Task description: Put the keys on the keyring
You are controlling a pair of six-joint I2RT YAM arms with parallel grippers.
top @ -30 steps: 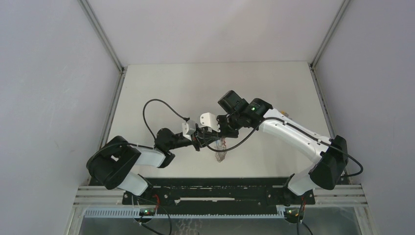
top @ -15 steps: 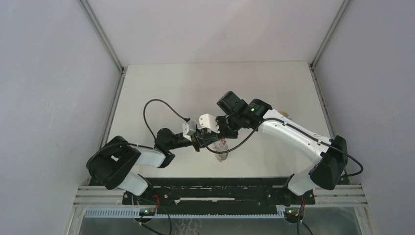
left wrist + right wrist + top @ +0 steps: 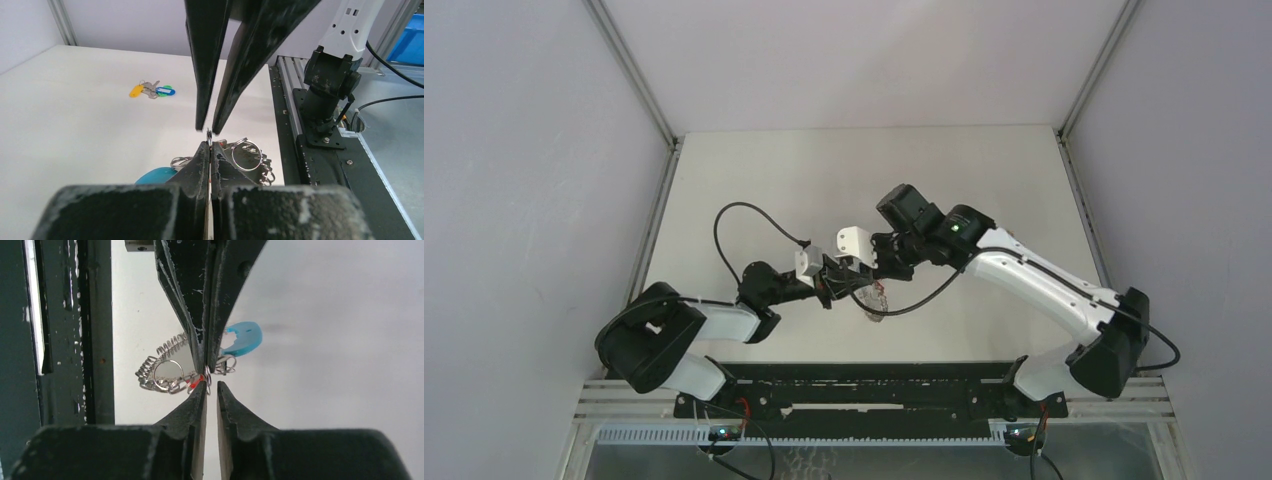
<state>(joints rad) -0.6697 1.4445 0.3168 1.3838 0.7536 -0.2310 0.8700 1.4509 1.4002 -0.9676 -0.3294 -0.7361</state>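
Black-and-white arms (image 3: 1034,281), looping black cable (image 3: 717,232)

Part of the keyring (image 3: 165,372) behind the left tool (image 3: 205,372); its links tiny overhead.

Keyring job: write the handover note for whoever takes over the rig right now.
Left gripper: fingers shut on a thin metal part of the keyring, with the bundle hanging beside the tips.
Right gripper: fingers narrowly open, tip to tip with the left's.
Keys: yellow and blue heads lie together on the table, off the ring. A red bit shows in the bundle; unclear whether it is threaded.
Done: ring gripped. Left: thread the keys.
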